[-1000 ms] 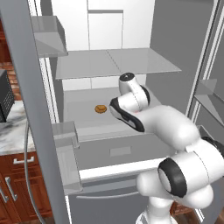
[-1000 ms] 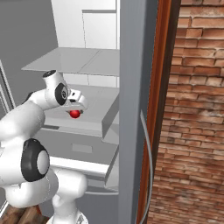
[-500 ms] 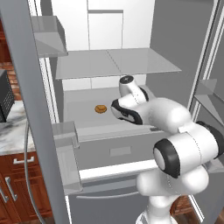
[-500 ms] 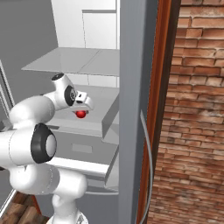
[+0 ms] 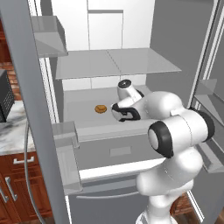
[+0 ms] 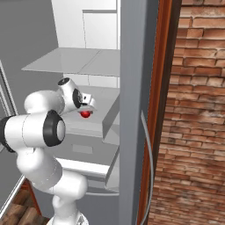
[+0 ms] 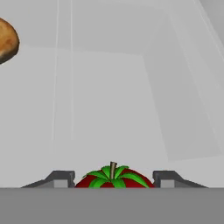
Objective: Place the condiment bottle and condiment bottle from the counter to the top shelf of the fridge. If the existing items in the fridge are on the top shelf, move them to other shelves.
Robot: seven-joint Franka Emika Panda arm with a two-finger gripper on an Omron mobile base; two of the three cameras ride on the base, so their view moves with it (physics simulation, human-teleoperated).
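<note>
**Tomato between the finger tips on the lower fridge shelf**

The hand view gave what the base views could not: the end effector (image 7: 113, 180) stood with one dark finger tip on each side of the tomato (image 7: 113, 178), its green stem upright in the middle. The jaws stood partly spread, close about the fruit, but whether they pressed it or merely flanked it could not be told. Beyond the end effector and off to its left in that view lay the tan bun-like disc (image 7: 6, 41), cut by the picture's edge, well apart from the tomato.

The left base view showed the disc whole (image 5: 100, 109) on the deeper shelf (image 5: 83, 111) — to the left of the arm's wrist — while the arm's white body hid the tomato there. The right base view showed the reverse: the tomato (image 6: 85, 114) as a red spot just under the end effector (image 6: 88, 108), above that same shelf (image 6: 105, 99), and the disc hidden behind the arm.

Above the end effector in both base views ran the top shelf (image 5: 116, 63), a flat pale plate with one seam across its middle. The fridge (image 5: 175, 39) stood open, its door (image 5: 30, 100) at the left of the left base view with grey bins on it. A strip of marble table (image 5: 11, 124) showed past that door.

Counted: one tomato, one disc, two shelves, one end effector.
</note>
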